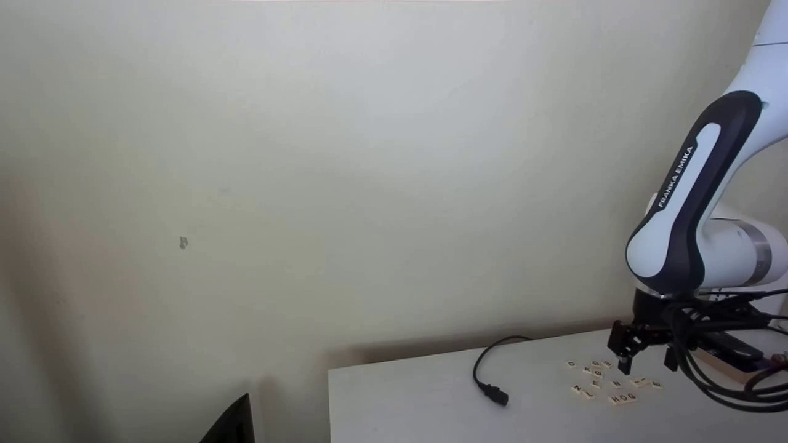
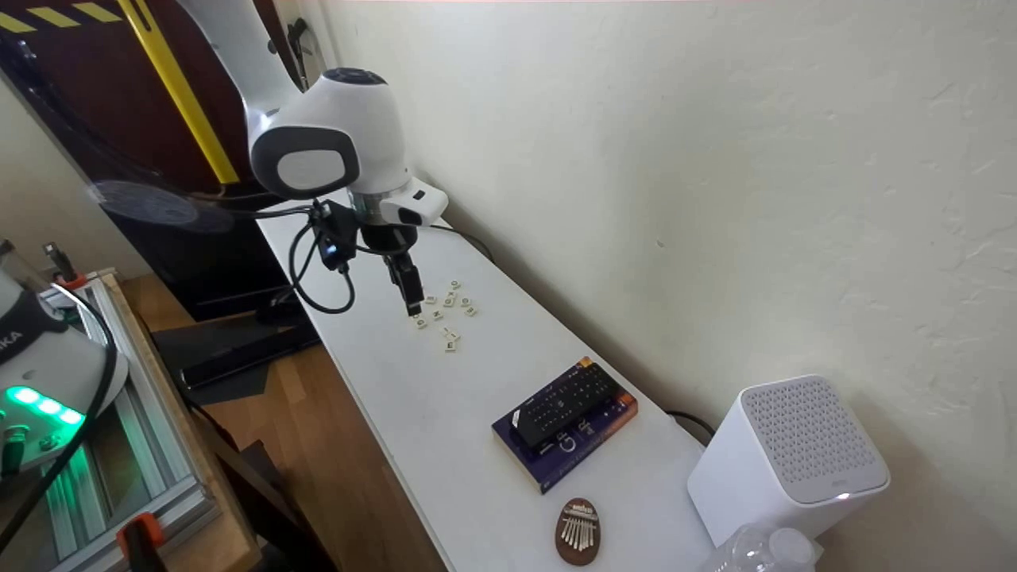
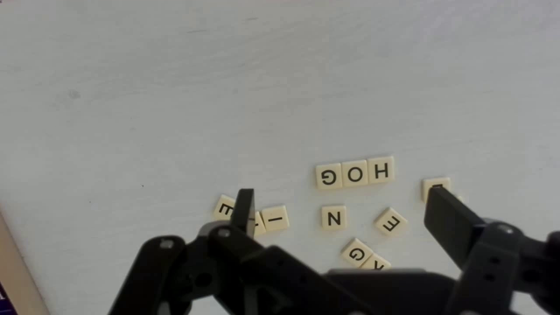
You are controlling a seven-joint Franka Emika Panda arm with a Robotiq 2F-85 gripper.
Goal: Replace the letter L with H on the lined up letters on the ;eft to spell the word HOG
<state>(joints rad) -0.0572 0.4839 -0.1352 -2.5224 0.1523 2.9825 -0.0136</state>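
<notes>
At the head of the HOG row [image 3: 355, 173], the H tile [image 3: 381, 170], touching its neighbour, probably so as to read as one word; swap apparently complete. Just off the row's H end, apart from it, an apparent L tile [image 1: 587, 394], likely as the spare. Near the row, above its level, a gripper [image 3: 343, 205] spread wide and pinching nothing, perhaps for withdrawal without nudging the row. Well away from the row, a book [image 2: 578, 442] under a remote control [image 2: 566, 405], likely for working room.
</notes>
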